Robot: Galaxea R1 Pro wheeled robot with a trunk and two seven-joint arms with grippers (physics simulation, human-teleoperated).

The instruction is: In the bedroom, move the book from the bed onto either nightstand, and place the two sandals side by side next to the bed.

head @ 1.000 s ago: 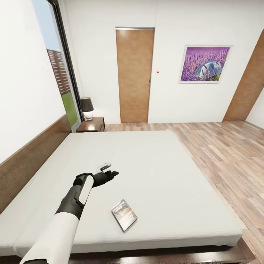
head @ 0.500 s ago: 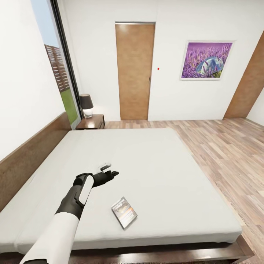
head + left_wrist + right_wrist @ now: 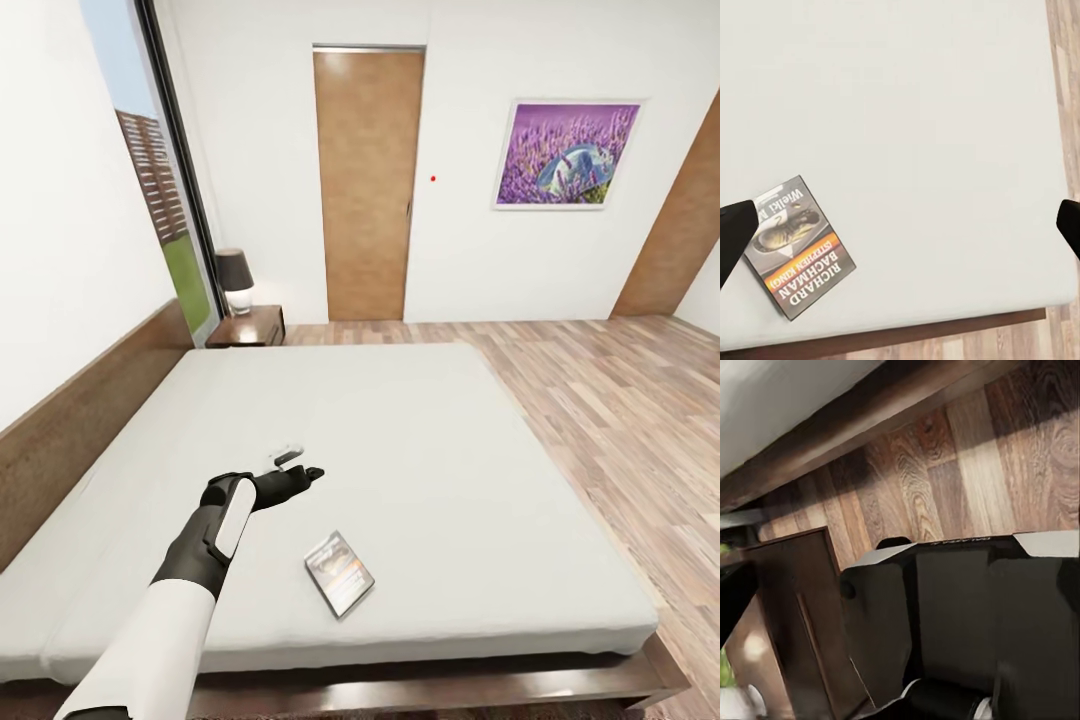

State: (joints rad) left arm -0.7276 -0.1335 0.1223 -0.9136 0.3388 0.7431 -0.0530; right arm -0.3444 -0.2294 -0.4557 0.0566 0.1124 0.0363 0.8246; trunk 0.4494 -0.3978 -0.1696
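Note:
The book [image 3: 338,573] lies flat on the white mattress of the bed [image 3: 420,440], near its side edge closest to me, grey-white with an orange-and-black band. My left gripper [image 3: 300,465] hovers open above the mattress, a short way beyond the book and apart from it. In the left wrist view the book [image 3: 799,247] sits close to one dark fingertip [image 3: 731,232], and the gripper [image 3: 900,229] holds nothing. The nightstand [image 3: 248,327] stands at the bed's far corner by the window. The two sandals are out of view. My right gripper [image 3: 900,600] hangs low beside the bed frame, open.
A lamp [image 3: 236,280] stands on the nightstand. The brown headboard [image 3: 80,420] runs along the left wall. A wooden door [image 3: 365,185] and a purple painting [image 3: 565,153] are on the far wall. Wood floor [image 3: 620,400] stretches right of the bed. My own dark base [image 3: 975,622] is close by.
The head camera has shifted, so the room sits a little higher in the picture. The left arm and the book have kept their places.

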